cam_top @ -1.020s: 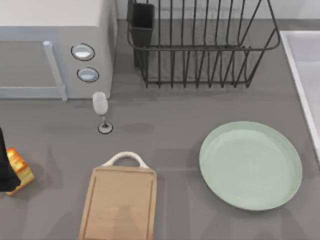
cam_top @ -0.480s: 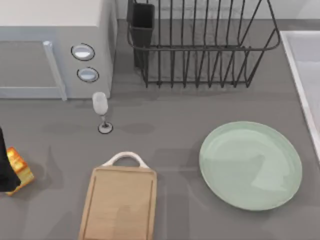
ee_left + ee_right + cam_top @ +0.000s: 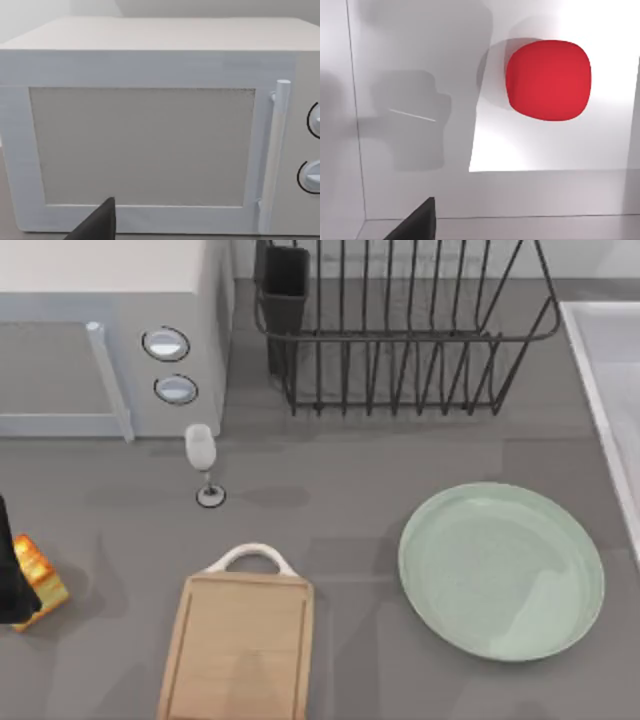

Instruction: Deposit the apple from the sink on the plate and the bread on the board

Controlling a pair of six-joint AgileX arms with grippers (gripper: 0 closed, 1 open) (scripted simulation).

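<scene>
At the bench's left edge: bread tilted on the grey bench, touching the dark left tool, well apart from the board.
Left tool grip: cannot tell whether closed on the bread or merely against it; wrist camera faces the microwave.
Change at the bread: hardly any over the last second, only a slight creep toward the edge; no lift toward the board.
Apple: loose on the pale floor of the sink, some way ahead of the right tool.
Right tool grip: cannot tell; nothing seen against the apple.
Change at the plate: a soft shadow slides across it from one picture to the next, now at its lower right; plate itself unmoved and bare throughout.
Board: bare as before, handle toward the wine glass.
Meaning for the task: neither deposit made; both items at their starting places; likely an approach or grasp phase on both sides.
Next need: a firm hold on the bread, then a carry rightward onto the board; a descent onto the apple in the sink.
</scene>
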